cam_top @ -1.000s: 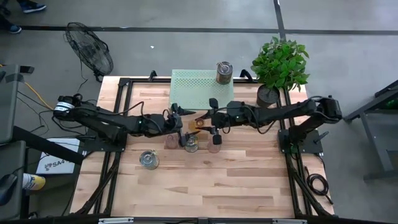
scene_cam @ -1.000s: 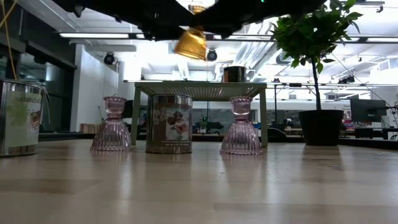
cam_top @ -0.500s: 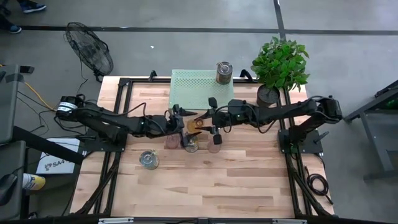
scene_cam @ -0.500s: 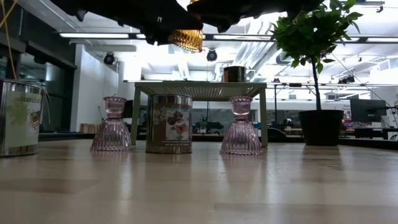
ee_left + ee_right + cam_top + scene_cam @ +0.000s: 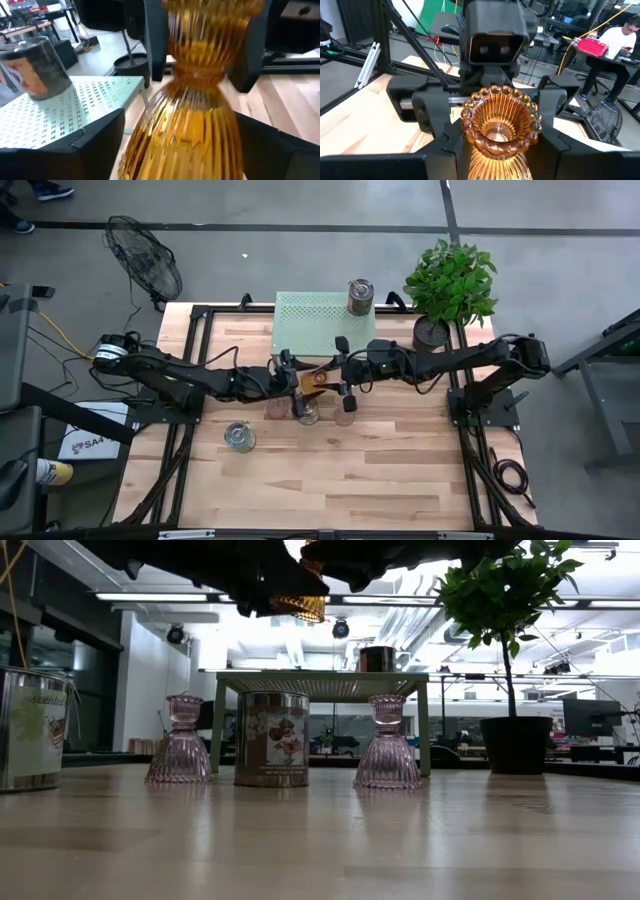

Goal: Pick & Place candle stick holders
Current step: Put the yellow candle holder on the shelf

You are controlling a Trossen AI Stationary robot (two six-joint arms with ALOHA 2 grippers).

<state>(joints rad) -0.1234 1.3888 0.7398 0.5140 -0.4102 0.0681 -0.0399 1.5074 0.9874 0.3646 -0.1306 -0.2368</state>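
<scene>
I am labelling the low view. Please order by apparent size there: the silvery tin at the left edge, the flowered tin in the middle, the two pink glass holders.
1. Left-edge silvery tin, though it is cropped and nearest.
2. Flowered silvery tin.
3. Left pink ribbed glass holder and right pink ribbed glass holder: alike, no ranking.

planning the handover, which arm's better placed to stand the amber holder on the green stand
Probably right. The right gripper grips the holder by its cup, with the base pointing away, so tipping down lands it base first. The left gripper grips the base end. The stand is close to both.
</scene>
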